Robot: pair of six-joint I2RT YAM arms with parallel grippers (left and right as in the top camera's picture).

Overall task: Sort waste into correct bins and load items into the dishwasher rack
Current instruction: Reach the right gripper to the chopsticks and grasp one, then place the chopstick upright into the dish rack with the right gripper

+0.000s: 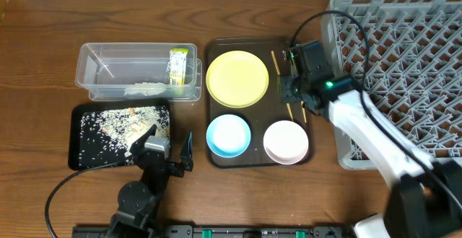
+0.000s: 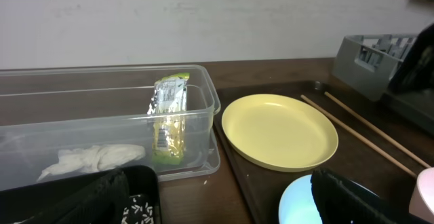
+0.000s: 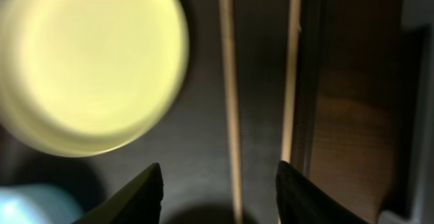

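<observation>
Wooden table [image 1: 43,21], overhead: right tool [image 1: 291,86] hovers spread over the chopsticks [image 1: 273,59] just beside the plate [image 1: 237,78]; left tool [image 1: 172,148] spread, empty. Left wrist: chopsticks lie flat beside the plate. Right wrist: chopsticks look thin, light, stiff, likely to roll; pinch both mid-length.

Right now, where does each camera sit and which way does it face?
Overhead: above the table, looking down on the clear tub, the grey rack, the left arm and the right arm.
Left wrist: low by the table, facing the wall past the wrapper; its fingers edge the bottom.
Right wrist: above the brown tray, looking down on the chopsticks past its open gripper.
Shared: all three show the yellow plate.
</observation>
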